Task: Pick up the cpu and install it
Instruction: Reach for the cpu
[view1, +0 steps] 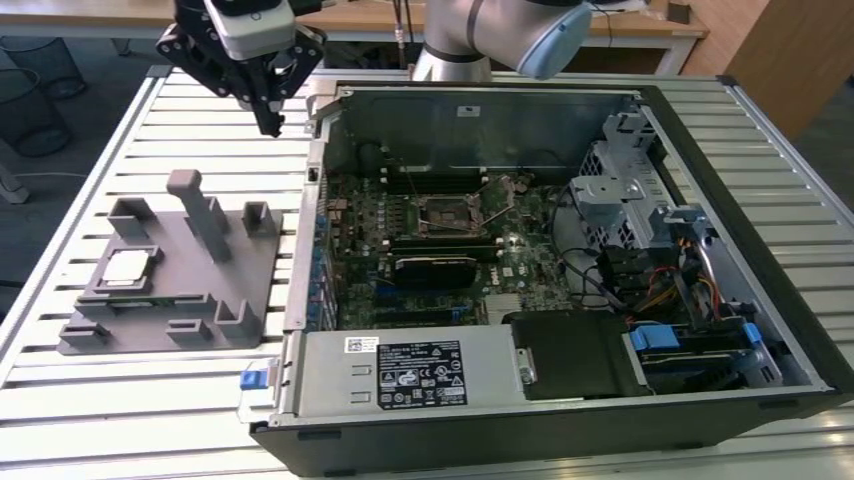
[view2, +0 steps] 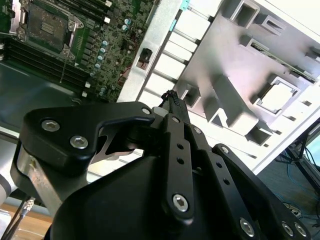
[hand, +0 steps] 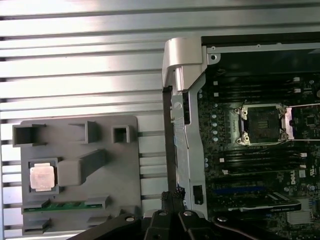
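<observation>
The cpu (view1: 130, 268) (hand: 42, 177) (view2: 277, 96), a small square chip with a silvery top, lies flat in a pocket of the grey plastic fixture (view1: 200, 300) (hand: 120, 165) on the slatted table. My gripper (view1: 272, 125) (view2: 172, 96) (hand: 172, 196) hangs shut and holds nothing. It is well above the table, between the fixture and the open computer case, apart from the cpu. The dark square socket (view1: 447, 212) (hand: 262, 124) (view2: 47, 25) on the motherboard lies open with its metal frame lifted.
The open computer case (view1: 747, 330) takes up the exterior view's right, with drive cages, cables and a power supply inside. A green memory stick (hand: 65, 205) lies in the fixture near the cpu. Tall posts (view1: 187, 195) rise from the fixture. The case's metal wall (hand: 182, 65) stands between fixture and motherboard.
</observation>
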